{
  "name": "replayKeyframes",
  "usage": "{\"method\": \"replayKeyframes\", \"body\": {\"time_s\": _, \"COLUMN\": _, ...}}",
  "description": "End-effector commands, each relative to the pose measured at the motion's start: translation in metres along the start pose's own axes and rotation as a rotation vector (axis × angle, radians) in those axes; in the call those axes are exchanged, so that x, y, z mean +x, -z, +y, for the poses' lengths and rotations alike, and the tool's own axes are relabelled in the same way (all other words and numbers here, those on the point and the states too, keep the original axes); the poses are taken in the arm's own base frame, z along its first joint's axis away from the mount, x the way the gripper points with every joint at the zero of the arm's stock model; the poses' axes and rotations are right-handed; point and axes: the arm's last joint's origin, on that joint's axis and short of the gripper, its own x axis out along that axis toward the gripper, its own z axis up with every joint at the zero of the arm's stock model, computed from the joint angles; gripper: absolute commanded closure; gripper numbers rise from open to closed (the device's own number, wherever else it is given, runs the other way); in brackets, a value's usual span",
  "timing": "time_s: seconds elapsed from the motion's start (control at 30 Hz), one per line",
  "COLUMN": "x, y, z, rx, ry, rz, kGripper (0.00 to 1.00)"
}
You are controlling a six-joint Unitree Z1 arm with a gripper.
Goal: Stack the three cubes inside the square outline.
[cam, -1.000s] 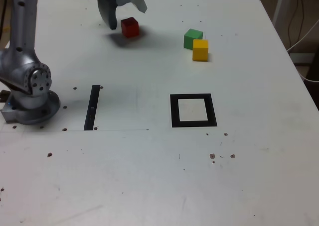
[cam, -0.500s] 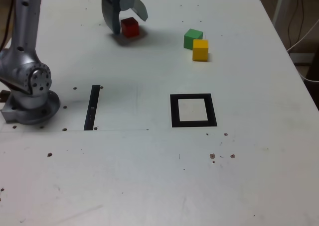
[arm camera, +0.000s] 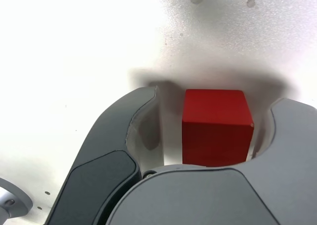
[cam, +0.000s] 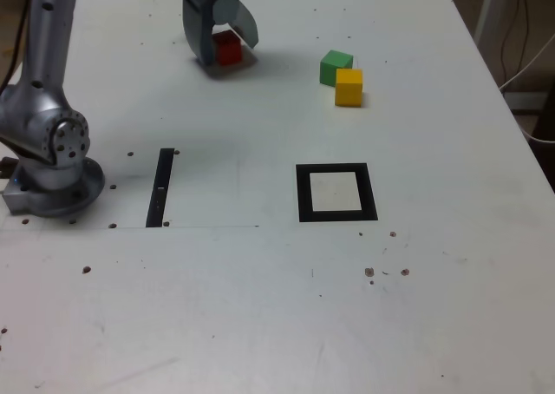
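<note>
Solid red cube (arm camera: 216, 128), sharp-edged, its top darker than its side.

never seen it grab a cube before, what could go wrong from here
The pincer stands open around the red cube, with more of a gap on one side, so one finger may touch first and nudge or twist the cube. Later, the green cube and the yellow cube sit so close together that reaching for one could knock the other.
</note>
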Motion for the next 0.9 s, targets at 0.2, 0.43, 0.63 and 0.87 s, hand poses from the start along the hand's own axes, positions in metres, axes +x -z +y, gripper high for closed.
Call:
{"method": "replayKeyframes", "body": {"time_s": 0.2, "x": -0.0015, "y": -0.0027, "z": 0.0027, "rx": 0.002, "ry": -0.013, "rz": -0.021, "kGripper": 0.42}}
{"method": "replayKeyframes", "body": {"time_s": 0.43, "x": 0.0002, "y": -0.0026, "z": 0.0027, "rx": 0.001, "ry": -0.011, "rz": -0.023, "kGripper": 0.49}}
{"method": "replayKeyframes", "body": {"time_s": 0.63, "x": 0.0004, "y": -0.0032, "z": 0.0029, "rx": -0.001, "ry": -0.013, "rz": -0.032, "kGripper": 0.63}}
{"method": "replayKeyframes", "body": {"time_s": 0.87, "x": -0.0038, "y": -0.0022, "z": 0.0027, "rx": -0.002, "ry": -0.026, "rz": -0.046, "kGripper": 0.71}}
